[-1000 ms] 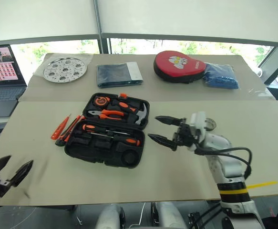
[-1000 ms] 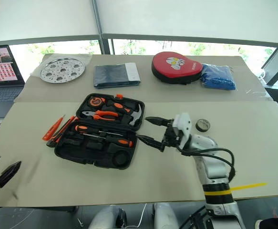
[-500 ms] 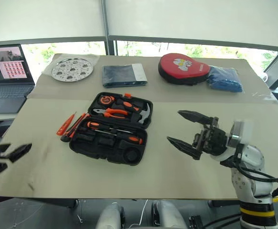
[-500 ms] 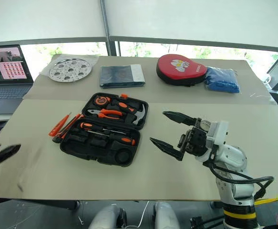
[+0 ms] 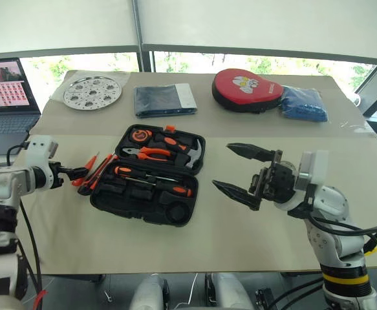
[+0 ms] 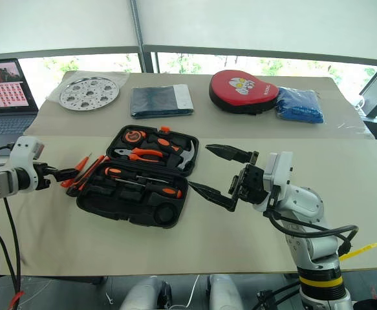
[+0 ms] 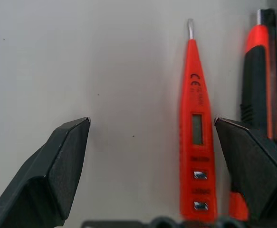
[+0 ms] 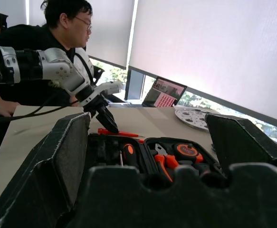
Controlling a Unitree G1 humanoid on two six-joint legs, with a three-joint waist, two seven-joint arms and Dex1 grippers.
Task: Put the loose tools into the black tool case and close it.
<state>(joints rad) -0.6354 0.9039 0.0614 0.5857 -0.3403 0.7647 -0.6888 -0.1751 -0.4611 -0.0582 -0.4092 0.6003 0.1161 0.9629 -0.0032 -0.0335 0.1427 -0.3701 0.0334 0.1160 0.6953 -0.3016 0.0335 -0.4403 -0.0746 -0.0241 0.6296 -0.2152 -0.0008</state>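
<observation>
A: Case (image 5: 148, 187) — black, lid open, mid-table; orange tester (image 7: 196, 137) just left of it, beside knife (image 7: 262, 95).
B: Left gripper (image 5: 79, 172) spread over tester; right gripper (image 5: 238, 169) spread, right of case.

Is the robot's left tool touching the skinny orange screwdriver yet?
Apart. In the left wrist view, the left tool stands open, and the slim orange screwdriver lies between its fingers with table showing beside it.

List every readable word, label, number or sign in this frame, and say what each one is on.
"CE": on the slim orange screwdriver, near its tip, in the left wrist view.
Small marks beside its two lower buttons: too blurred to read.
White cartoon print and edge lettering on the red pouch: too small to read.
Laptop screen, a grid of pictures: nothing legible.
Tool case and the tools in it: no readable text.
</observation>
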